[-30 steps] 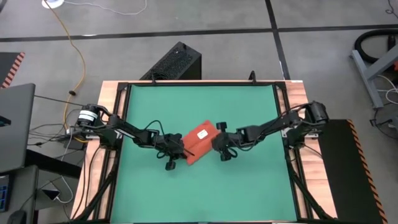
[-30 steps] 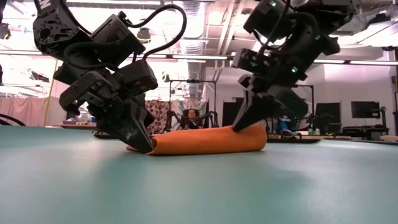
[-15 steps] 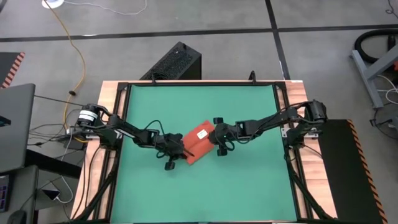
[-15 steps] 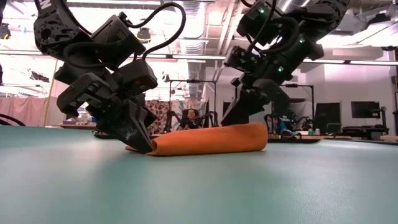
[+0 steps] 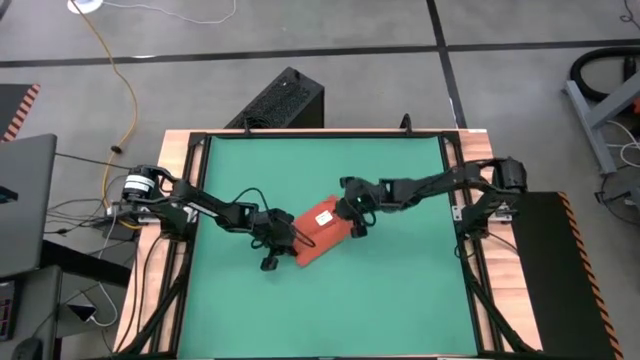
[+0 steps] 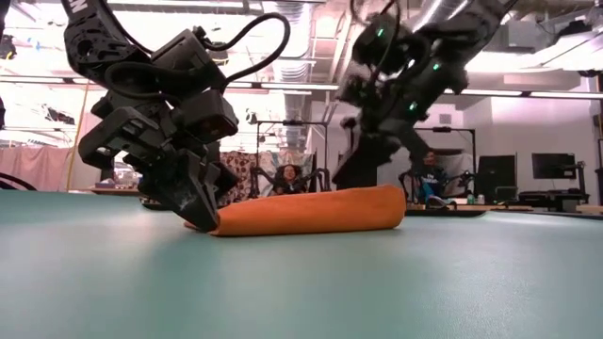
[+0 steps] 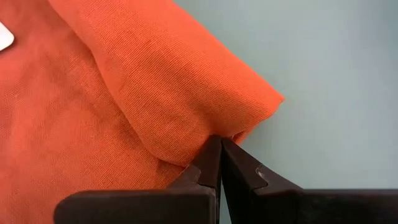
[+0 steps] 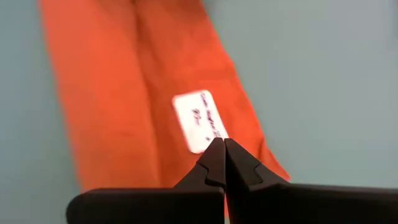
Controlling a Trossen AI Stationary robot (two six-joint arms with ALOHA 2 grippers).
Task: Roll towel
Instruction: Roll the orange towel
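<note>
The orange-red towel (image 5: 320, 235) lies in a low folded roll on the green mat (image 5: 400, 290), slanting, with its white tag (image 5: 325, 216) facing up. My left gripper (image 5: 290, 243) is shut at the towel's left end (image 6: 221, 224), down at the mat. My right gripper (image 5: 340, 215) is shut and slants down over the towel's far side, its tips right beside the tag (image 8: 199, 121). In the low view my right gripper (image 6: 347, 181) stands at the roll's top line. My left gripper sets its shut fingertips (image 7: 211, 155) against a folded edge of the towel near its end corner (image 7: 249, 118), slanting down from the table's left. Whether any cloth sits between the tips, I cannot tell. The towel lies flat on the mat. My right gripper's tips are just at the tag; whether they touch the cloth, I cannot tell.
Wooden rails (image 5: 180, 150) frame the green mat, which has free room on every side of the towel. A black box (image 5: 285, 100) stands beyond the far edge and a laptop (image 5: 20, 200) sits off the left side. People sit in the room behind (image 6: 287, 177).
My right gripper has left the towel's right end and gone toward the far edge and a little left, along the top of the roll to the tag, staying shut. The towel has stayed on the mat in its low roll.
</note>
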